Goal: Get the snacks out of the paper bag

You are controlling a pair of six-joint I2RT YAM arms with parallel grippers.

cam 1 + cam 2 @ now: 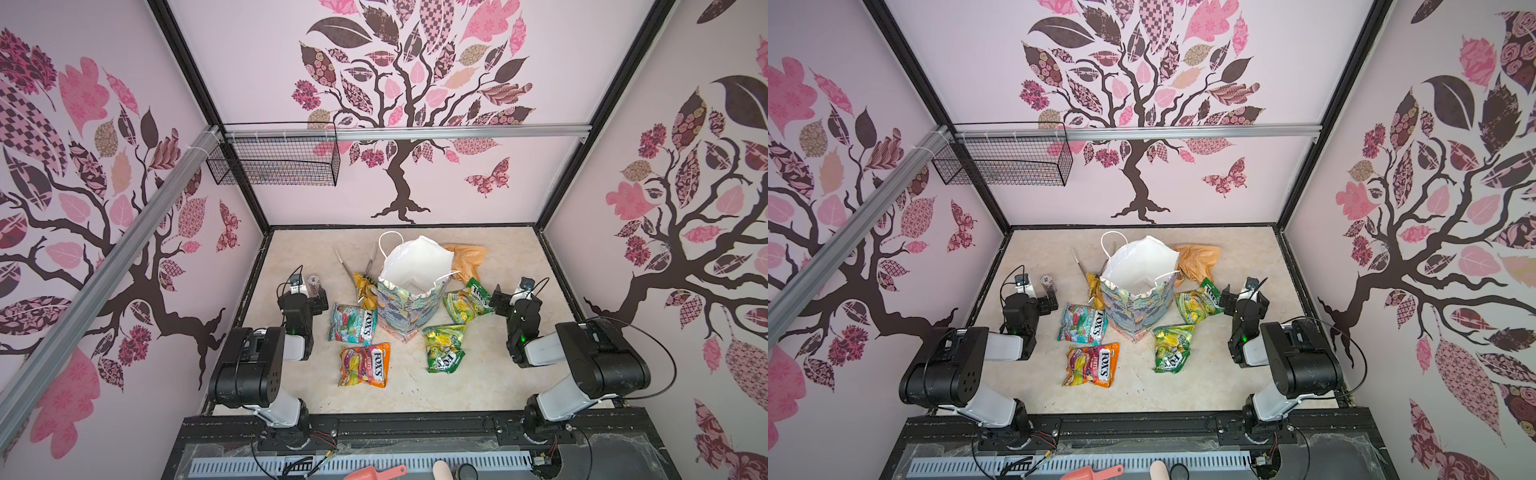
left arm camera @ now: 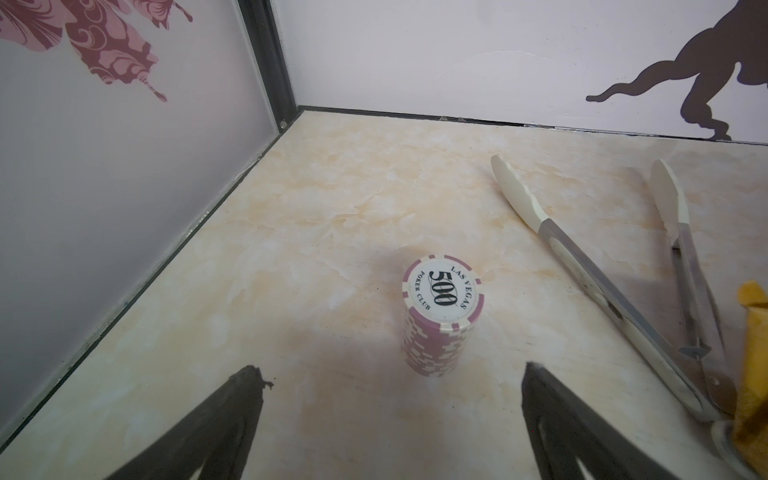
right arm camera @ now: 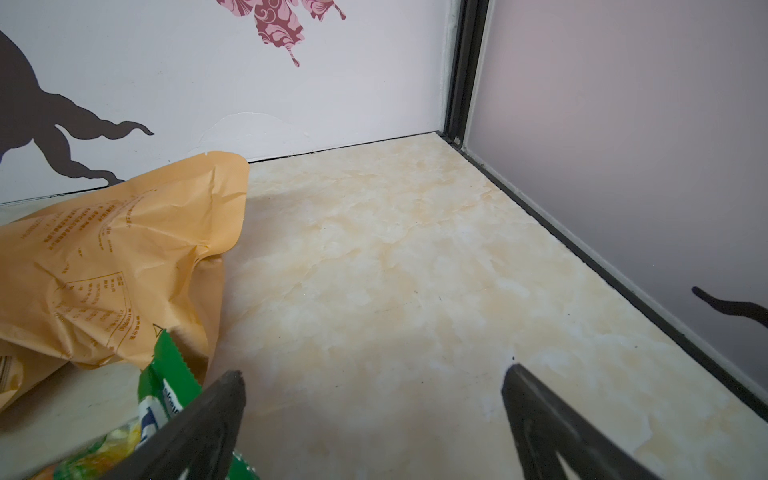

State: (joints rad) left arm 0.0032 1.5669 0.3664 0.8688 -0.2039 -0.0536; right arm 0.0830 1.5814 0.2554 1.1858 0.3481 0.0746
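The floral paper bag stands upright and open mid-table, and only white paper shows inside. Snacks lie around it. A teal-red pouch and an orange pouch are on its left. Two green-yellow pouches are on its right. A gold wrapper leans at its left side. My left gripper hovers open and empty left of the teal-red pouch. My right gripper is open and empty, one finger beside a green-yellow pouch.
A stack of poker chips stands just ahead of the left gripper. Metal tongs lie behind the gold wrapper. A tan crumpled pouch lies behind the bag. A wire basket hangs on the back wall.
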